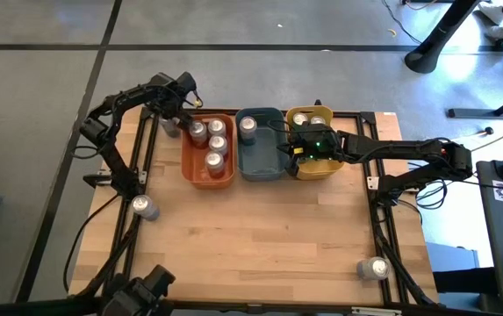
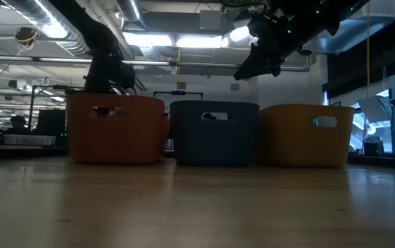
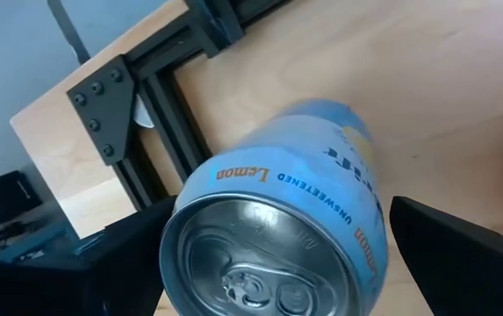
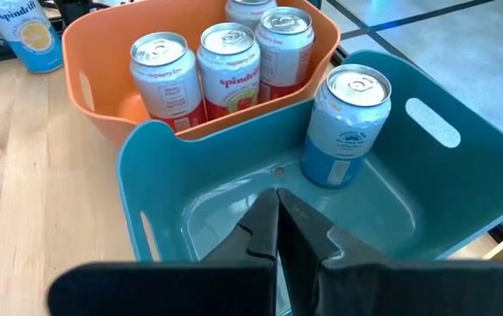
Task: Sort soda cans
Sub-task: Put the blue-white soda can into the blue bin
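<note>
Left gripper (image 3: 269, 263): jaws set apart, 1 on each side of a pale blue lemon can (image 3: 286, 228); contact not visible, so no grip is confirmed. In the high view this gripper (image 1: 174, 118) sits at the far left corner of the counter (image 1: 269, 237), just outside the orange bin (image 1: 207, 149).

Right gripper (image 4: 279, 230): jaws pressed together, empty, hanging over the teal bin (image 4: 462, 158), which holds 1 blue can (image 4: 346, 127).

Orange bin (image 4: 84, 83): at least 3 upright red-labelled cans (image 4: 226, 70).

Yellow bin (image 1: 326, 167): 2 can tops visible at its far end.

Loose cans: 1 near the left edge of the counter (image 1: 144, 207), 1 near the right front corner (image 1: 375, 269).

Risks:
- Lemon can stands upright between the jaws; closing off-centre may squeeze it out sideways or tip it against the frame rail.
- A hard clamp may dent the thin wall.
- A lift toward the teal bin passes over the orange bin's rim; a low carry may clip it.
- Right arm above the teal bin may block the drop.
</note>
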You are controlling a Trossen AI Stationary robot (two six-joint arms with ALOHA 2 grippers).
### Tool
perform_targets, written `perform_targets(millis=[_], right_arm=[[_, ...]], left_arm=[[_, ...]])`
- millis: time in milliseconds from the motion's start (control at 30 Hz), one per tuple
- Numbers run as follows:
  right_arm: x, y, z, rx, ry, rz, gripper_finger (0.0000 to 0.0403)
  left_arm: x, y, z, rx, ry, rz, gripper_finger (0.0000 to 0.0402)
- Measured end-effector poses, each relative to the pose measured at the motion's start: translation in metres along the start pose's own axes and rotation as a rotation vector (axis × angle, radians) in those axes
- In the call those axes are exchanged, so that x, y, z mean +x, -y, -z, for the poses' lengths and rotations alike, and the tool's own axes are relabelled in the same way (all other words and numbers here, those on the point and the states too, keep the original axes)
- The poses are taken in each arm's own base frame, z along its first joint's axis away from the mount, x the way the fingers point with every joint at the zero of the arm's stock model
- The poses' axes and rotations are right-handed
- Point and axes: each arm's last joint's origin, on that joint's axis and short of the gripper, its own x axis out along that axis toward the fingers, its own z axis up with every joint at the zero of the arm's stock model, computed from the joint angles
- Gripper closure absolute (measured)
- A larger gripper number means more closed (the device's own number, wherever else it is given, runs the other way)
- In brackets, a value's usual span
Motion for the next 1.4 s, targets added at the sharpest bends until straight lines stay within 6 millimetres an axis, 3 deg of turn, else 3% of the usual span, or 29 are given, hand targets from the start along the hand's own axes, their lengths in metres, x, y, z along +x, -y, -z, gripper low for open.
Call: perform_targets(millis=[267,500,733,1100,1267,1400], right_arm=[[0.000,0.000,0.000,0.000,0.001,0.000,0.0395],[0.000,0.000,0.000,0.000,0.001,0.000,0.0395],[0.000,0.000,0.000,0.000,0.000,0.000,0.0395],[0.000,0.000,0.000,0.034,0.000,0.000,0.0395],[0.000,0.000,0.000,0.053,0.000,0.001,0.0395],[0.000,0.000,-0.006,0.057,0.060,0.006,0.0395]], left_arm=[[0.000,0.001,0.001,0.081,-0.008,0.001,0.0087],[-0.012,-0.002,0.001,0.100,0.011,-0.005,0.0088],[-0.045,-0.011,0.010,0.072,0.132,-0.029,0.0088],[-0.134,-0.026,0.039,-0.003,0.492,-0.022,0.0089],[-0.163,-0.020,0.054,0.028,0.661,0.103,0.0089],[-0.180,-0.002,0.062,0.127,0.767,0.270,0.0089]])
